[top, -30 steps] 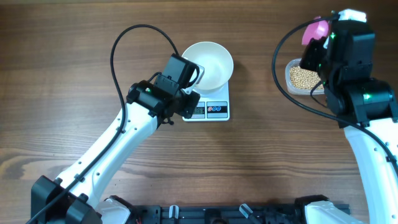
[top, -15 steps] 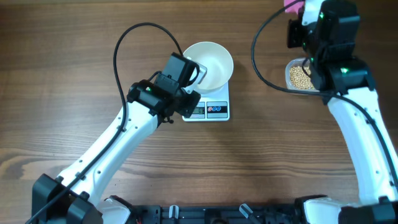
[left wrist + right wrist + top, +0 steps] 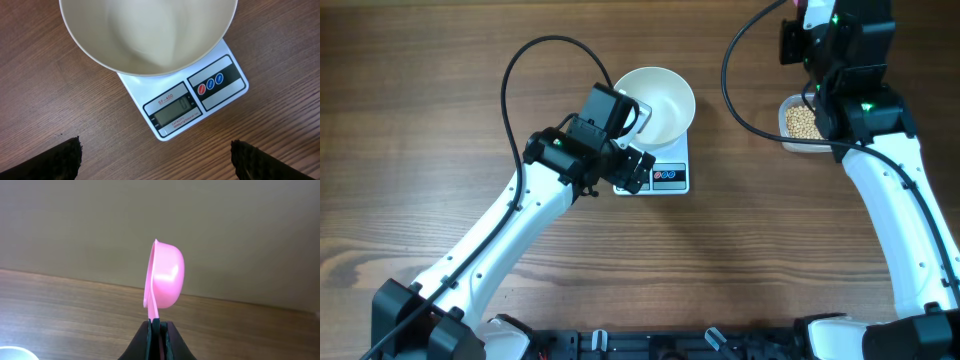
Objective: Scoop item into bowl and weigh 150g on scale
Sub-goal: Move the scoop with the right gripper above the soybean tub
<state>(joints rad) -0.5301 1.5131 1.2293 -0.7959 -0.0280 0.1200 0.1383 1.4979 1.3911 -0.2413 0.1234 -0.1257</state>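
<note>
Beans are located below and behind the right fingers, clenched on a pink scoop; left fingers are released.

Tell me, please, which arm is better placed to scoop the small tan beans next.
Right: the right gripper is shut on the pink plastic scoop, near the clear tub of beans. The left gripper is open and empty over the white digital scale.

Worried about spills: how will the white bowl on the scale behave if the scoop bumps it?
The bowl looks empty, so probably light and easily shifted. Its rim overhangs the scale, so a push on the edge might tip it. Both look smooth, so it may slide.
</note>
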